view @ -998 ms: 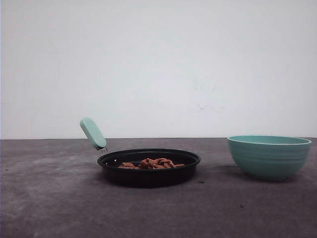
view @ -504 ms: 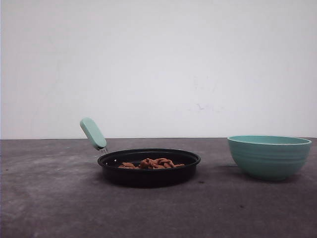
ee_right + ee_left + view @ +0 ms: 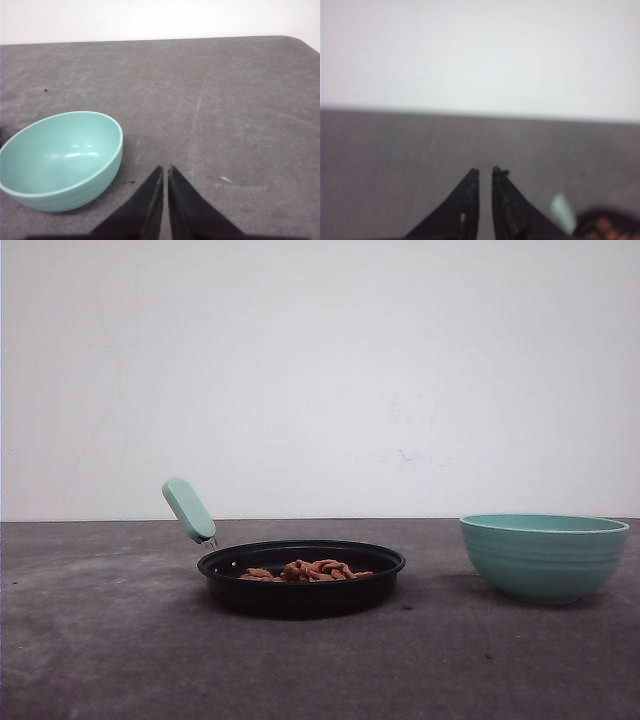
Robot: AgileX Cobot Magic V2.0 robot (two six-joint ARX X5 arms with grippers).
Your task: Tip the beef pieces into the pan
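Note:
The shallow black pan (image 3: 300, 592) stands on the grey table near the middle, its mint-green handle (image 3: 188, 510) angled up to the left. Reddish-brown beef pieces (image 3: 305, 569) lie heaped inside it. In the blurred left wrist view, my left gripper (image 3: 485, 172) hangs shut over bare table, holding nothing, with the pan's handle (image 3: 563, 213) and a bit of the pan with beef (image 3: 605, 227) off to one side. My right gripper (image 3: 165, 169) is shut and empty just beside the teal bowl (image 3: 60, 157), not touching it.
The teal ribbed bowl (image 3: 543, 555) stands at the right of the table, and its inside looks empty in the right wrist view. A white wall rises behind the table. The table's rounded far corner (image 3: 300, 42) lies beyond the right gripper.

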